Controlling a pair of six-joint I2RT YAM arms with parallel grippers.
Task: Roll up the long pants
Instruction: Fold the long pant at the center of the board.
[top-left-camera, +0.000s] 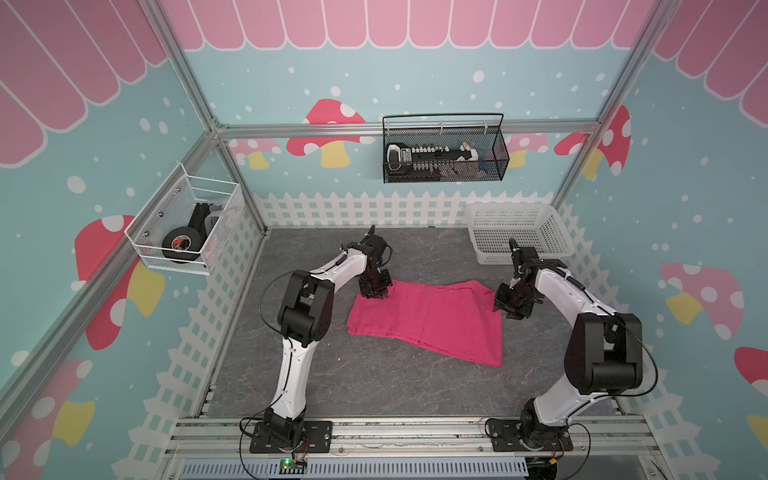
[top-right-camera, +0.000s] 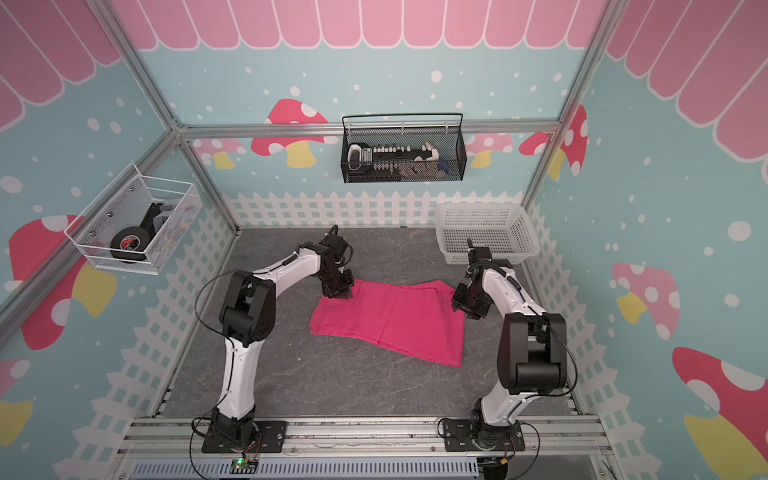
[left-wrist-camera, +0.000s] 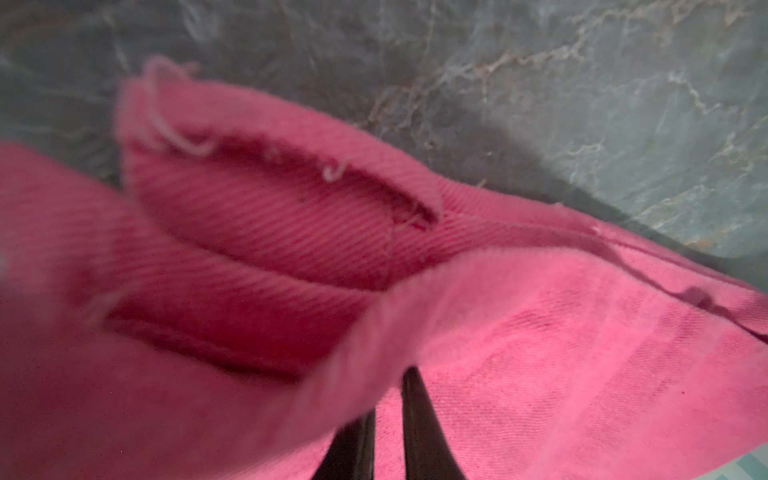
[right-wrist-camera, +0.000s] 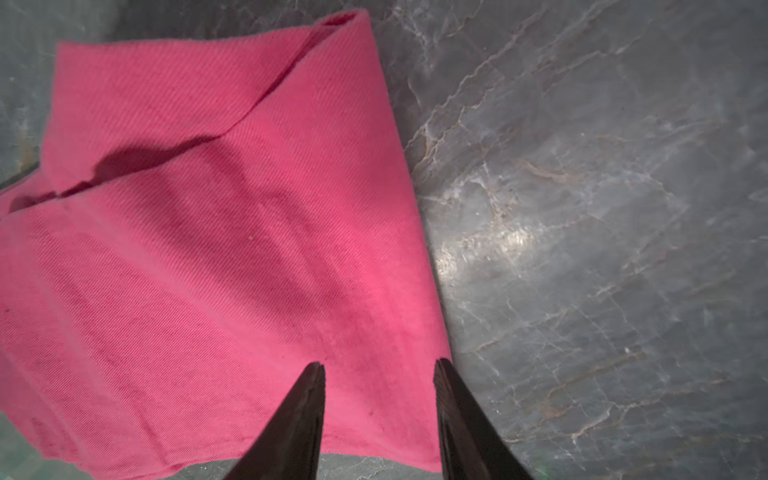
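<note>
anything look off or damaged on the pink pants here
The long pants show a frayed edge with loose white threads at the corner pinched by the left gripper. Their folded layers do not line up along the far edge.

Plain hot-pink long pants (top-left-camera: 424, 320), grey marbled tabletop (top-left-camera: 374, 386), white lattice basket (top-left-camera: 523, 255), teal walls (top-left-camera: 415, 83) with mushroom print.
</note>
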